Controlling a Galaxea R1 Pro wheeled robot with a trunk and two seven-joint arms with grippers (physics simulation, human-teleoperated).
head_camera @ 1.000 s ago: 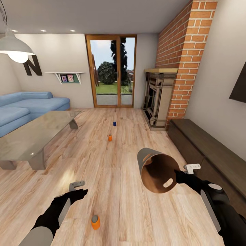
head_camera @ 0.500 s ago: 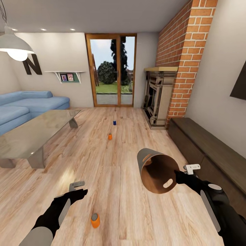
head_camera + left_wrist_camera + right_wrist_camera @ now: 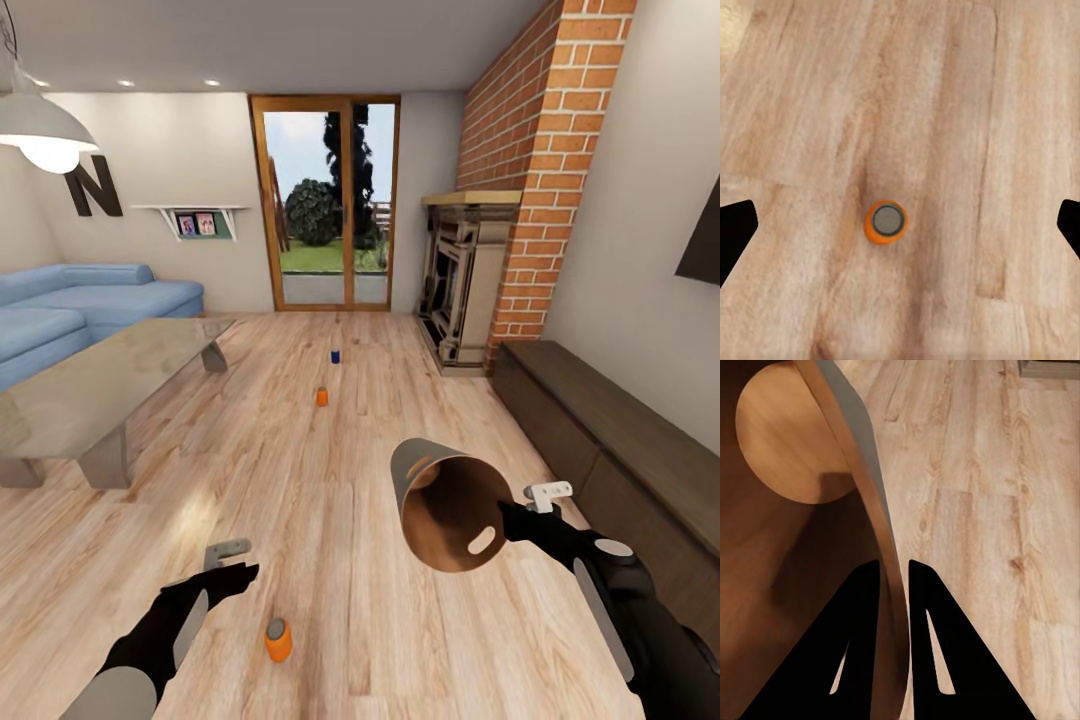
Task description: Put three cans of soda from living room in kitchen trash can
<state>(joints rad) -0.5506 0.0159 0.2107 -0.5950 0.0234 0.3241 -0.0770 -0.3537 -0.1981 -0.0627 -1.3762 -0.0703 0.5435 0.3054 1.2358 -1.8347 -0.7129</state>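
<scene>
I am in the living room, over its light wood plank floor. My right gripper holds the light grey cylindrical trash bin with the brown inner wall in the air, lying on its side with the open mouth turned toward me; in the right wrist view the two black fingers are pressed on the thin wall of the bin, one inside and one outside. My left gripper hangs above the floor with its fingers spread wide; in the left wrist view the dark fingertips are at both edges of the picture, and the nearest small orange soda can with a silvery top stands upright on the planks between them, not touched. In the head view this can is to the right of the left gripper and nearer to me. A second orange can stands farther on the floor, and a small dark blue can behind it, toward the wood-framed glass doors. The grey low table and the blue sofa are at the left, the brick fireplace at the right.
</scene>
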